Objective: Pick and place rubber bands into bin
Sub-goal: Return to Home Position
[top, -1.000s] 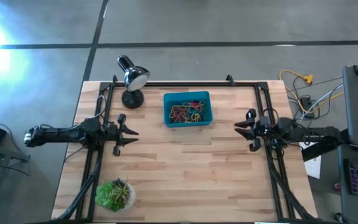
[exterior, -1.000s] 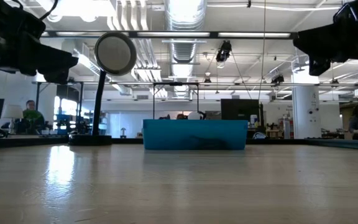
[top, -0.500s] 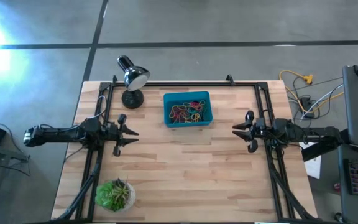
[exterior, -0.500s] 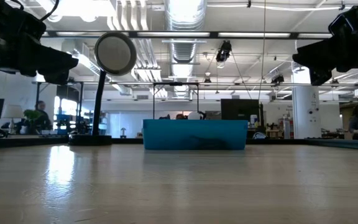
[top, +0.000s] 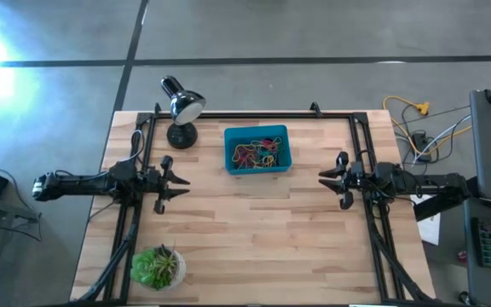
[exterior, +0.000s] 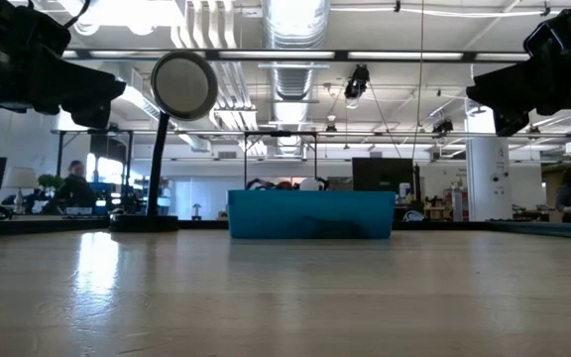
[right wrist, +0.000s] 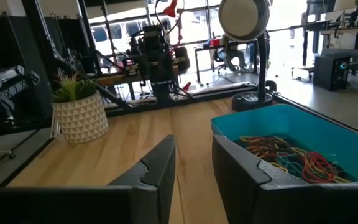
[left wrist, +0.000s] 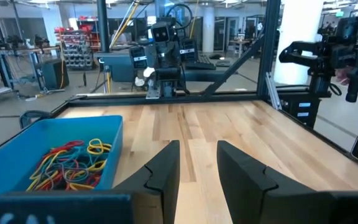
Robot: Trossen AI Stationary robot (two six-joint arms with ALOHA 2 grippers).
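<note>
Teal bin (top: 256, 129) is holding the rubber bands (top: 257, 155); left gripper (top: 174, 182) and right gripper (top: 331, 178) are hovering spread, empty, needing only level retreats outward.

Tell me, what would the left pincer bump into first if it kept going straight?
Probably the right pincer, facing the left pincer across the table; the bin sits beside that line.

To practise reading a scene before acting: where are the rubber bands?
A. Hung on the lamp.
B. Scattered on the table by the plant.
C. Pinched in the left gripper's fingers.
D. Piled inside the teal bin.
D: the rubber bands lie heaped in the bin; the left gripper and right gripper wait open, holding nothing.
</note>
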